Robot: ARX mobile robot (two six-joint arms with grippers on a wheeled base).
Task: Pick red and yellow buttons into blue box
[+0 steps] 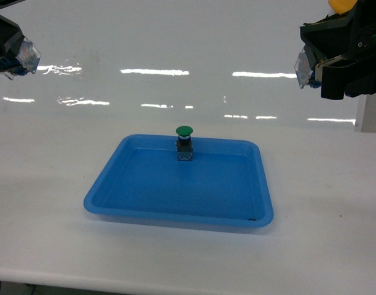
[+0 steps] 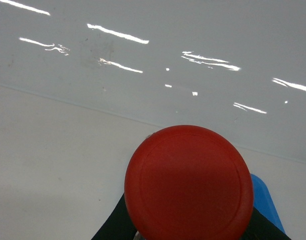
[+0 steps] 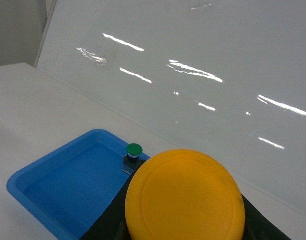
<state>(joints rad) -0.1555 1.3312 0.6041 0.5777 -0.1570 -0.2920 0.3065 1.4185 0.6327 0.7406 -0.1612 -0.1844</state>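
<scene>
Red button in left tool

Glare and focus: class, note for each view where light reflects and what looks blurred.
Head view: bright streaks on the glossy wall; the green button is sharp. Left wrist view: similar streaks; the red button looms close and soft. Right wrist view: streaks again; the yellow button fills the foreground.

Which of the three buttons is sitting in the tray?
The green button, upright near the blue tray's far rim. The red button and yellow button are at the grippers.
</scene>
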